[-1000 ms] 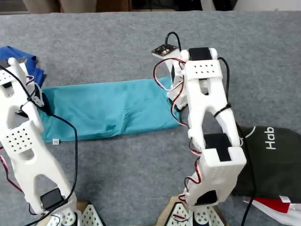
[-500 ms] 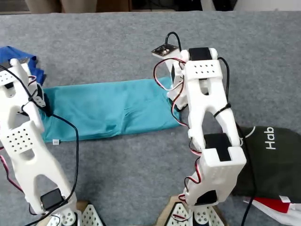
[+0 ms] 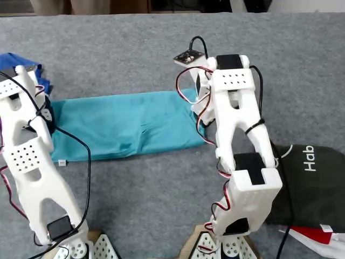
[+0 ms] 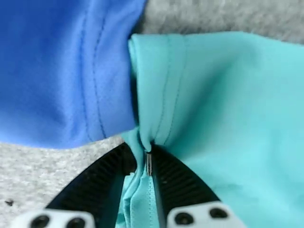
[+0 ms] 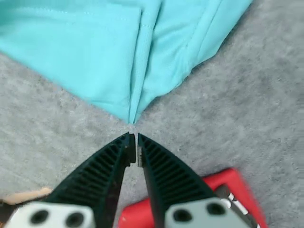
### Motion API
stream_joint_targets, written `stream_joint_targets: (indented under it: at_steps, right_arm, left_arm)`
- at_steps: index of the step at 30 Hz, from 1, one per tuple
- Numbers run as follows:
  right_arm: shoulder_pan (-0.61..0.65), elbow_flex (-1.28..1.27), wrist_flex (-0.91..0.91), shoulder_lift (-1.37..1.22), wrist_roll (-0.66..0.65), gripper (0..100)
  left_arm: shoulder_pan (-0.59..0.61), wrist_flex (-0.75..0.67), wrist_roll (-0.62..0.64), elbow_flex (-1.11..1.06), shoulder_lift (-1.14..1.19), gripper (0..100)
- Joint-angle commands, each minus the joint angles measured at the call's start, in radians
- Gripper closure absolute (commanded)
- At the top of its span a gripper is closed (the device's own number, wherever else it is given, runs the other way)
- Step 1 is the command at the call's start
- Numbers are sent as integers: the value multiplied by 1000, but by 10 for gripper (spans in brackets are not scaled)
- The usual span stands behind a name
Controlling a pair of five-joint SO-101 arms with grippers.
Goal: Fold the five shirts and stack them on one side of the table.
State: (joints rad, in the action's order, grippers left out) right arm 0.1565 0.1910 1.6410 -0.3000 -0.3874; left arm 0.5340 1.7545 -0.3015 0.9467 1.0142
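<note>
The teal shirt [image 3: 124, 125] lies on the grey table [image 3: 108, 48] as a long narrow band running across between the two arms, so its lengthwise folds appear done and the crosswise fold is judged the step in hand. The left gripper [image 4: 148, 161] is clamped on a pinch of the band's hem at the left end, just beside the blue shirt [image 4: 57, 71], which touches that end. The right gripper [image 5: 133, 142] sits low at the opposite end with its jaws pressed together and nothing seen between them, the tips just short of the shirt's pointed corner. A black shirt [image 3: 312, 183] and a red cloth [image 3: 307, 233] lie at the near right, apart from the teal one. For the next move, the left gripper can carry its held end over to the right, while the right gripper stays shut. The blue shirt should not be dragged along.
</note>
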Motion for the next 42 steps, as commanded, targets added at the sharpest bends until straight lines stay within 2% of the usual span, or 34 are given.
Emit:
stream_joint_targets:
  at_steps: [1, 4, 12, 16, 19, 29, 37, 42]
  right_arm:
    - [-44, 5, -92, 70, 49, 976]
    - [-84, -8, -227, 62, 123, 976]
    - [-186, -213, -775, 64, 322, 976]
    - [-243, -363, -1007, 64, 414, 976]
    - [-277, -443, -1125, 68, 417, 977]
    - [-309, -407, -1140, 42, 413, 977]
    - [-315, -406, -1143, 42, 413, 977]
    - [-315, -406, -1143, 42, 413, 977]
  left_arm:
    - [-14, 8, 31, 25, -105, 982]
    - [-69, 8, 29, -72, -234, 982]
    - [-305, 6, 29, -336, -596, 982]
    - [-402, 6, 32, -390, -710, 982]
    - [-463, 5, 29, -384, -753, 982]
    - [-749, 5, 34, -233, -765, 981]
    - [-988, 3, 35, -209, -751, 981]
    - [-1049, -72, 78, -209, -644, 981]
